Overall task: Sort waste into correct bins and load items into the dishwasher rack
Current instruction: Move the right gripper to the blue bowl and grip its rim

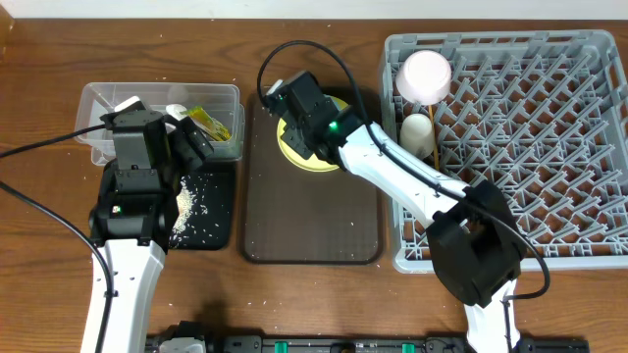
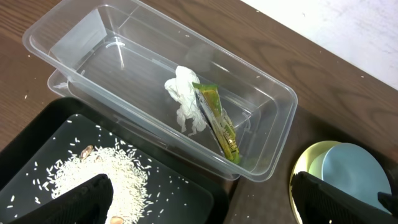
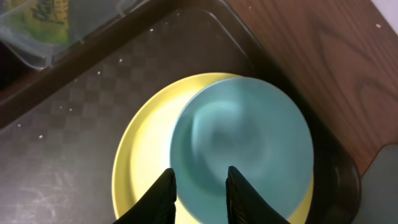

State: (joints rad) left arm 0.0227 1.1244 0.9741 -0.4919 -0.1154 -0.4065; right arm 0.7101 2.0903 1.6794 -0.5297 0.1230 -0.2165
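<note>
Light blue dish (image 3: 242,140) lay flat, face up, on round yellow plate (image 3: 146,155), offset toward the plate's far-right rim. Round, so no axis worth calling.
Plate sat at the far end of the brown serving tray (image 1: 314,216); tray's long axis ran near-to-far.
Right gripper (image 3: 200,171) hung straight over the dish's near-left edge. Fingers stood a narrow gap apart, dish surface visible between them. Couldn't tell if they touched or clamped it.
Overhead, the right arm covered most of the plate and dish.
Dishwasher rack (image 1: 549,147) sat just right of the serving tray, its left wall close beside it. White bowl (image 1: 425,74) was in the rack's far-left corner, small white cup (image 1: 416,128) just nearer than it.
Left side: clear tub (image 2: 81,46) had its long axis left-right along the table's far edge. Inside were the crumpled tissue (image 2: 183,99) and snack wrapper (image 2: 217,121), touching; wrapper's long axis ran skew to the tub walls.
Black tray (image 2: 177,196) sat just in front of the tub, rice crumbs (image 2: 93,171) heaped on it, some scattered.
Left gripper (image 2: 199,186) was spread wide, nothing between the fingers, over the tray's edge next to the tub.
</note>
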